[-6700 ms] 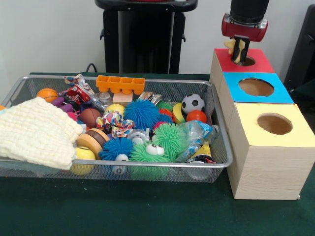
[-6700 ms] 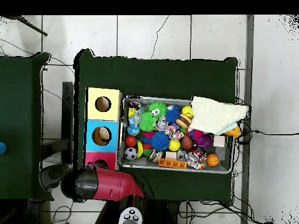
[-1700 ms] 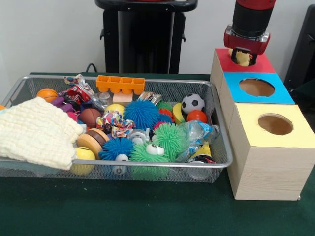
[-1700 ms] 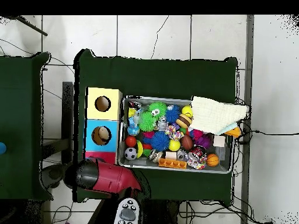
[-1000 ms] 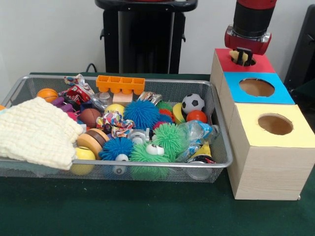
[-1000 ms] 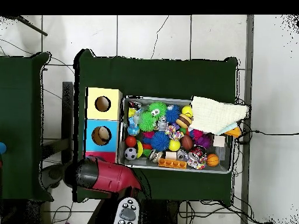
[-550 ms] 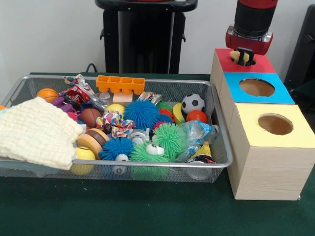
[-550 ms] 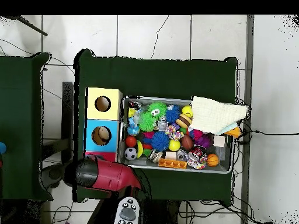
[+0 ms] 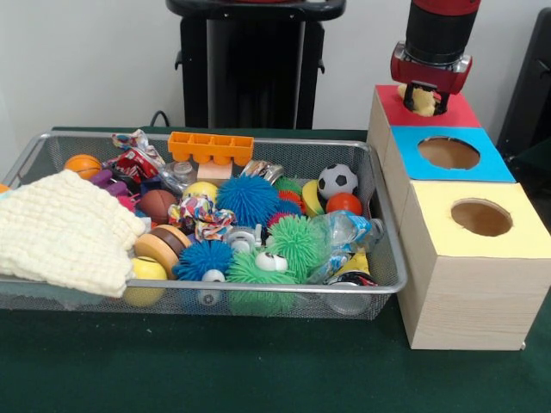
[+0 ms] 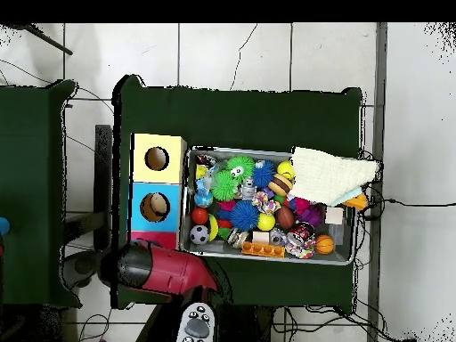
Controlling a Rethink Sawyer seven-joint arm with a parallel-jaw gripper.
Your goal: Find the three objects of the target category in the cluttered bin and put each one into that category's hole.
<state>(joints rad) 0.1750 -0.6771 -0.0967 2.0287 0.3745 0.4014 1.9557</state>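
Red hole station, my end effector [image 9: 423, 93] directly over it
Pale yellow piece [image 9: 424, 101] between the open fingers of my end effector, just above the hole in the red box top [image 9: 454, 110]; wire bin [image 9: 389, 258] of toys beside the boxes on the table [image 9: 258, 370]

Surroundings of the work table, front and overhead views.

The table is covered in dark green cloth [image 9: 258, 370], bare along its near edge in the front view. A plain white wall [image 9: 86, 60] stands behind it, with a dark panel [image 9: 535, 77] at the picture's right edge and a black cable loop [image 9: 159, 116] showing just above the table's far edge. From overhead, the table stands on a light tiled floor [image 10: 214, 53]. Thin black cables [image 10: 405, 203] trail across the tiles to the right. A second green-covered table [image 10: 31, 178] stands apart at the left, with a small blue item [image 10: 3, 225] at its edge. The grey button panel of my arm shows at the bottom.
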